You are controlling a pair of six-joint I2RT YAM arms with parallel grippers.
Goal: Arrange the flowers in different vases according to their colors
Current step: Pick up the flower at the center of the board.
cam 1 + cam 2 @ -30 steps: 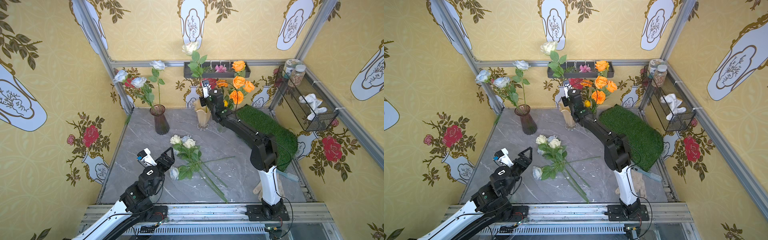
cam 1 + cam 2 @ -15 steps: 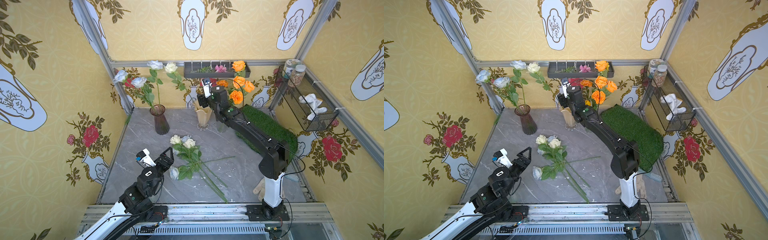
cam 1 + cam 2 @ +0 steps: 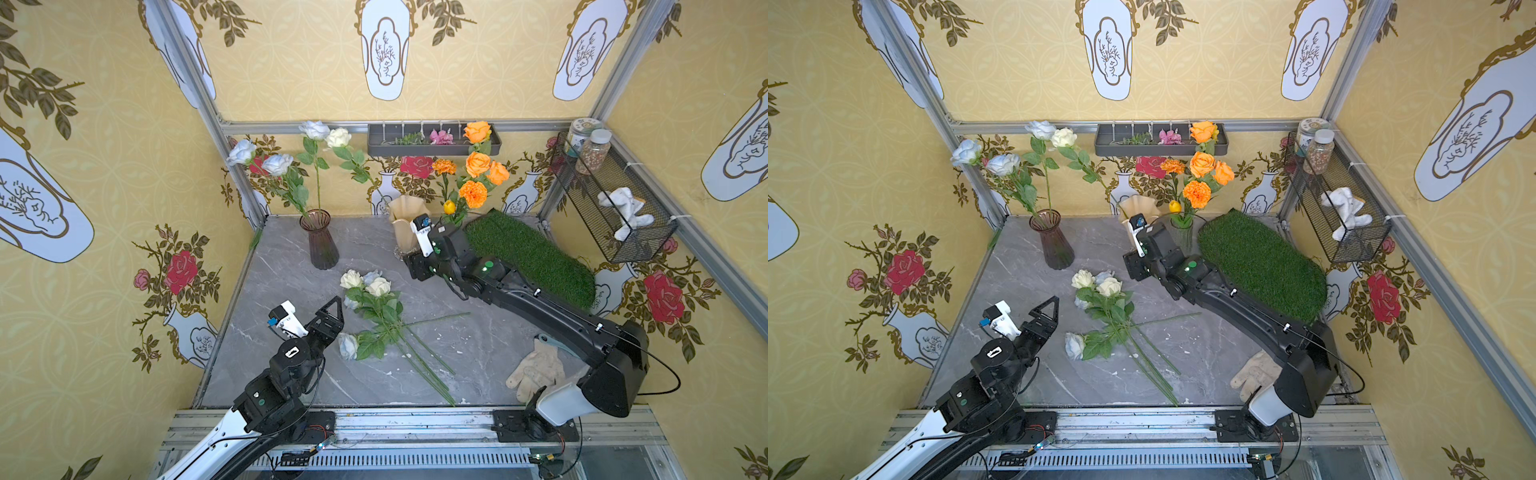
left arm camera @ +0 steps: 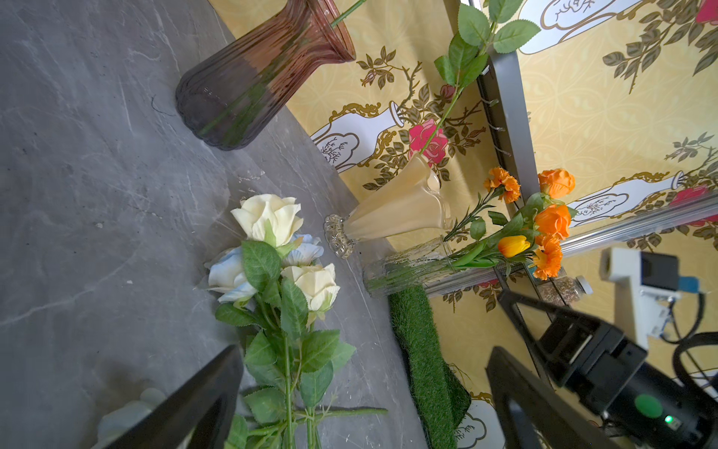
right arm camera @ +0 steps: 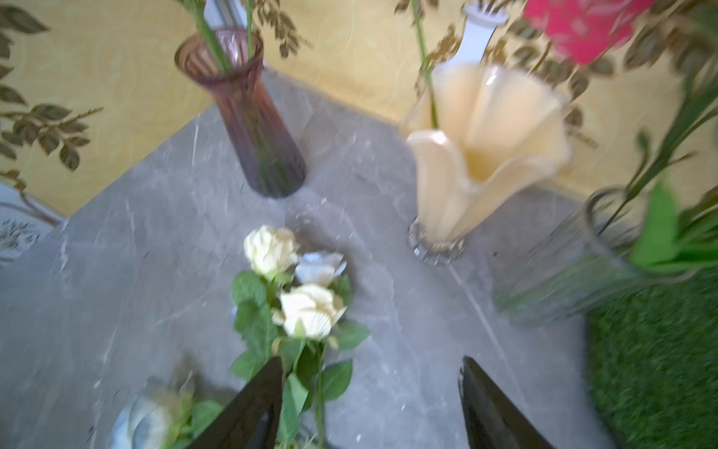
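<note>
Three vases stand at the back. The purple-brown vase [image 3: 320, 245] holds pale blue-white roses [image 3: 277, 163]. In the cream ruffled vase [image 3: 409, 222] a cream rose [image 3: 338, 137] leans left. The clear vase [image 3: 1182, 235] holds orange flowers [image 3: 478, 164]. Loose cream roses [image 3: 378, 286] and a pale blue rose [image 3: 348, 345] lie mid-table. My right gripper [image 5: 369, 388] hangs open and empty just in front of the cream vase, above the table. At the near left, my left gripper [image 4: 363, 361] is open beside the loose flowers' blooms.
A green turf mat [image 3: 528, 253] covers the back right. A work glove [image 3: 536, 370] lies at the front right by the right arm's base. A wire basket [image 3: 611, 199] and a wall tray [image 3: 432, 139] hang on the walls.
My right gripper opened and let go of the cream rose, which now leans left in the cream vase. It then dropped and pulled back toward the front. The left arm hardly moved.
</note>
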